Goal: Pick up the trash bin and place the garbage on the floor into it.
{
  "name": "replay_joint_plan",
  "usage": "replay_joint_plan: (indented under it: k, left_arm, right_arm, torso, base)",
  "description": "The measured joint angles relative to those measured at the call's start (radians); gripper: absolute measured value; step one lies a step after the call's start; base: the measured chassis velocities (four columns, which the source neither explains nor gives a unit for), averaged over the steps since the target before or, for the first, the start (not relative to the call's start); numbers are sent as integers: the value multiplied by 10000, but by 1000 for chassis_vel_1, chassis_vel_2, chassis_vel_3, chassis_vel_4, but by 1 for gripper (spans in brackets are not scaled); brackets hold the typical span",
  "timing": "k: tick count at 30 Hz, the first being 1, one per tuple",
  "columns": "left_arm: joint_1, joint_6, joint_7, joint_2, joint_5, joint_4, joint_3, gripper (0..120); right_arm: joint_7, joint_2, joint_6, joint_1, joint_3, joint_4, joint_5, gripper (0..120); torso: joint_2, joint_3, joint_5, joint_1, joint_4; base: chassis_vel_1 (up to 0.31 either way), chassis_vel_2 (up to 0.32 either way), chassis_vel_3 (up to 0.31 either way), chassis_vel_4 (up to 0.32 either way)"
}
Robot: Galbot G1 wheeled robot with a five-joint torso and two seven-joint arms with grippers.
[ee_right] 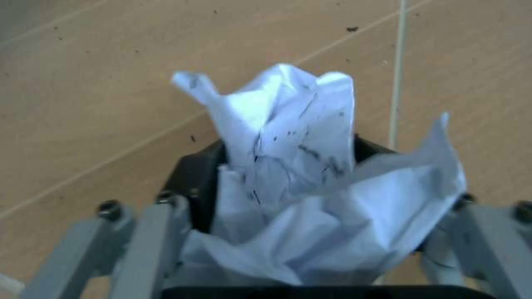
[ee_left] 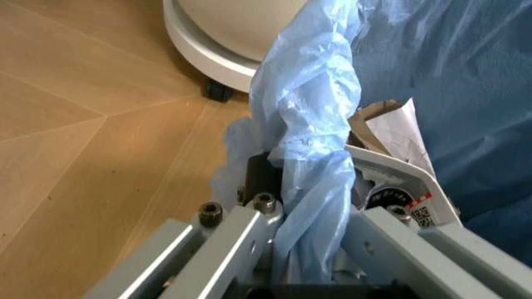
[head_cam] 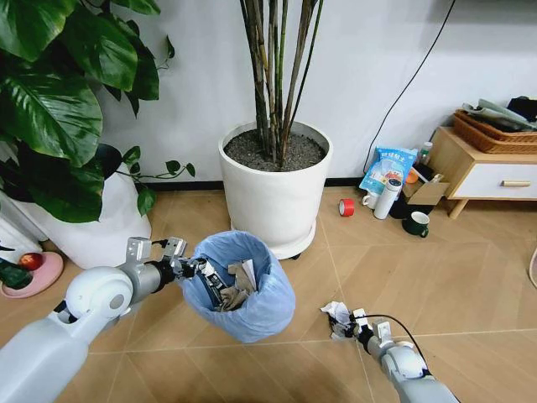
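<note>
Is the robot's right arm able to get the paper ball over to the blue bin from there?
Probably yes. The right claw is closing on the paper wad, and the trash bin, held at its rim by the left claw, hangs close beside it with its mouth open. Only bare floor lies between them.
</note>
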Motion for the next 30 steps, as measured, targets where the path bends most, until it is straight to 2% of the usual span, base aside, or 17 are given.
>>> replay_joint_plan:
  k: [5,6,9,11,14,27,28,29,30]
  left_arm:
    - [4,0,-44,-19,8,-9,21,0]
    - [4,0,-44,-19,8,-9,21,0]
    - [25,1,-57,-19,14,-22,17,0]
    - [34,0,-58,-19,16,-31,15,0]
    - [46,0,-58,-23,23,-56,-7,0]
    - [94,1,-52,-47,59,-95,9,0]
    - [81,1,-51,-47,60,-95,43,0]
    - [-26,0,-50,-103,58,-48,234,0]
    - [-64,0,-52,-138,55,-34,302,0]
  right_arm:
    - [45,100,-2,84,-41,-18,1,32]
    - [45,100,-2,84,-41,-18,1,32]
    - [54,82,-18,-14,62,174,17,17]
    - [57,60,-30,-74,128,277,31,14]
    - [86,-34,-65,-316,447,806,98,1]
    - [68,-694,-367,-784,1645,3633,1446,0]
    - [9,-858,-428,-807,1725,4002,1650,0]
    - [-122,-1461,-671,-841,1787,5486,2343,0]
    - [-100,-1665,-812,-830,1772,6044,2570,0]
  torso:
    - [0,0,6,0,2]
    - [0,0,6,0,2]
    - [-1,1,7,0,3]
    - [-1,2,3,1,3]
    - [0,1,4,1,1]
    - [-1,1,4,1,2]
    - [0,1,2,1,2]
    - [-1,1,9,1,-1]
    - [0,0,0,0,-1]
  base:
    - [0,0,0,0]
    - [0,0,0,0]
    - [0,0,0,0]
    - [0,0,0,0]
    - [0,0,0,0]
    - [0,0,0,0]
    - [0,0,0,0]
    - [0,0,0,0]
    - [0,0,0,0]
